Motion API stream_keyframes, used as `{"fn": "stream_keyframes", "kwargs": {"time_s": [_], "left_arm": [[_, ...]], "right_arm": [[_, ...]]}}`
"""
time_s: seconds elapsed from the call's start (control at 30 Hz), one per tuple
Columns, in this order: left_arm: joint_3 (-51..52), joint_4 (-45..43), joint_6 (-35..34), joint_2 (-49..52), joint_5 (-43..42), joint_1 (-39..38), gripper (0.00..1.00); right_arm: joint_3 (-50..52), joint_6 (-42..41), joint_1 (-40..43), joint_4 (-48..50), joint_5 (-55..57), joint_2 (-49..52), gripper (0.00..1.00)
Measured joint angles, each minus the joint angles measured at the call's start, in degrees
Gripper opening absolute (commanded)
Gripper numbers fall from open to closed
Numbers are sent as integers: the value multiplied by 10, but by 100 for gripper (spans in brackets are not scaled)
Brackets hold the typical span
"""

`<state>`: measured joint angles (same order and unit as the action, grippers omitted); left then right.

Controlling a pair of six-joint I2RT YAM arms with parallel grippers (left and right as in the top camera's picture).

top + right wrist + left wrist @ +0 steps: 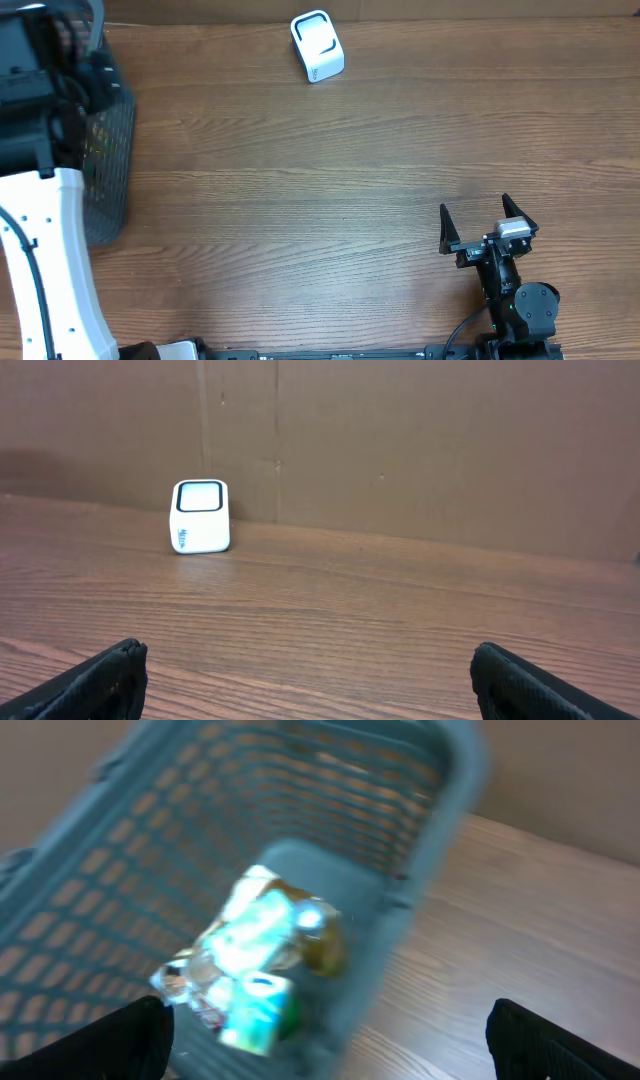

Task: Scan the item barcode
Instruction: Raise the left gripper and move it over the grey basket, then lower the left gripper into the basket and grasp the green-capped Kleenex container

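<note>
Overhead: right fingers (445,228) spread, empty; left fingers (130,1038) spread, facing the basket (430,840).

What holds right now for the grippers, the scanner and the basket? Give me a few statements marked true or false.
1. The right gripper is open and holds nothing. True.
2. The scanner lies inside the basket. False: it stands on the table near the far edge, well apart from the basket.
3. The basket has items in it. True, though the left wrist view is too blurred to tell what they are.
4. The left gripper is shut on an item. False: its fingers stand wide apart over the basket, with nothing gripped between them.
</note>
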<state>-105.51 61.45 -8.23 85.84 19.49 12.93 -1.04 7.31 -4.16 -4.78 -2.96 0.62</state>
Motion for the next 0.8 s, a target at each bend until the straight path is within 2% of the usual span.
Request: {"fn": "stream_keyframes", "kwargs": {"time_s": [0.27,0.5,0.8], "left_arm": [[-3,19,19,11,-66,118,99],[-4,69,43,70,-136,203,100],[-4,109,79,162,-205,245,99]], "right_arm": [[0,0,0,0,0,0,100],[0,0,0,0,0,0,100],[0,0,0,0,0,0,100]]}}
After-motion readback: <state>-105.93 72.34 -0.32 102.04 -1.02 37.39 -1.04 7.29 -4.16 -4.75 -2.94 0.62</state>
